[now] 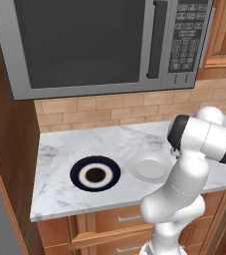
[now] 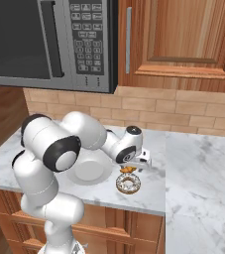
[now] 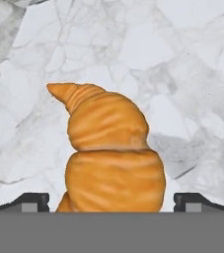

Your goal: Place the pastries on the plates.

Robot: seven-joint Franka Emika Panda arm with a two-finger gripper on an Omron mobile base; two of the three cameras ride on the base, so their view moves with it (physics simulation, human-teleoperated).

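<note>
From the left side the arm (image 1: 184, 169) covers the right edge of the white plate (image 1: 147, 167). From the right, its elbow hides the left part of that plate, and the hand sits over most of the croissant (image 2: 128, 169), leaving a sliver. Up close, the croissant's near end runs off the bottom. The microwave (image 1: 99, 45) is cut off at the top.

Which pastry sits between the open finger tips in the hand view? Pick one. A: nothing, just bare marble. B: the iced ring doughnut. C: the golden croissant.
C: the hand view shows the croissant lying on the marble counter between the tips of the open gripper, while the doughnut lies apart, nearer the counter's front edge.
</note>
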